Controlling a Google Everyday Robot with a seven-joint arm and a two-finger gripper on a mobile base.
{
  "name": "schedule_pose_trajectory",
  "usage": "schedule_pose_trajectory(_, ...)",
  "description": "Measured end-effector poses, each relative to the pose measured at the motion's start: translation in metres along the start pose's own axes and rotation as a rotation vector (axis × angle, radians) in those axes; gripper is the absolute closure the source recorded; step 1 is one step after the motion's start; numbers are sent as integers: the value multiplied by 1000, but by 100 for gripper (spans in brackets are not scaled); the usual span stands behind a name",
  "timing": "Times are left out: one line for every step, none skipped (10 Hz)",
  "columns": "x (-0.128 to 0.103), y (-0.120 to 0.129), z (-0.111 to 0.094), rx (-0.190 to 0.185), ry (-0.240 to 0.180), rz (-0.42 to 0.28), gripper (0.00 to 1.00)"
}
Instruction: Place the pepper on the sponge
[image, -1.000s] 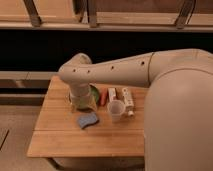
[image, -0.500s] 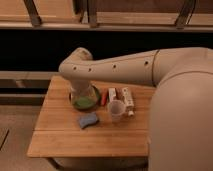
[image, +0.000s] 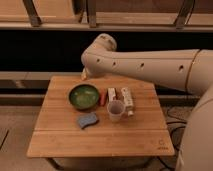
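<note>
Nearest on the table (image: 60, 145) lies the sponge (image: 88, 120), flat and bare, just as it lay a second ago. Right of it stands a white cup (image: 115, 110). Behind them, the pepper (image: 103, 98) lies on the wood in the gap between the green bowl (image: 83, 96) and the cartons (image: 120, 96), close to both. It is apart from the sponge and seems not to have shifted. What has changed is the arm (image: 145, 65). A second ago it hung low over the bowl and hid part of it. Now it has risen and drawn back, so the whole bowl shows. The gripper (image: 84, 75) sits at the arm's end above the table's far edge, behind the bowl and well clear of the pepper. Whether it is apart or together I cannot tell, and nothing red shows at it. So the pepper is not on the sponge, and the pull-back has put the tool farther from both.
</note>
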Motion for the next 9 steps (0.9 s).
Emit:
schedule_pose_trajectory(0, 2, 0, 0, 1, -3, 35)
schedule_pose_trajectory(2, 2, 2, 0, 7, -5, 35)
schedule_pose_trajectory(10, -15, 12, 20, 28, 17, 35)
schedule_pose_trajectory(18, -43, 24, 40, 47, 68, 35)
schedule_pose_trajectory(22, -59, 32, 51, 56, 99, 35)
schedule_pose_trajectory(26, -78, 43, 60, 66, 144, 35)
schedule_pose_trajectory(29, -90, 57, 55, 74, 181, 35)
schedule_pose_trajectory(33, -99, 76, 32, 85, 226, 35)
schedule_pose_trajectory(35, -101, 86, 18, 93, 237, 35)
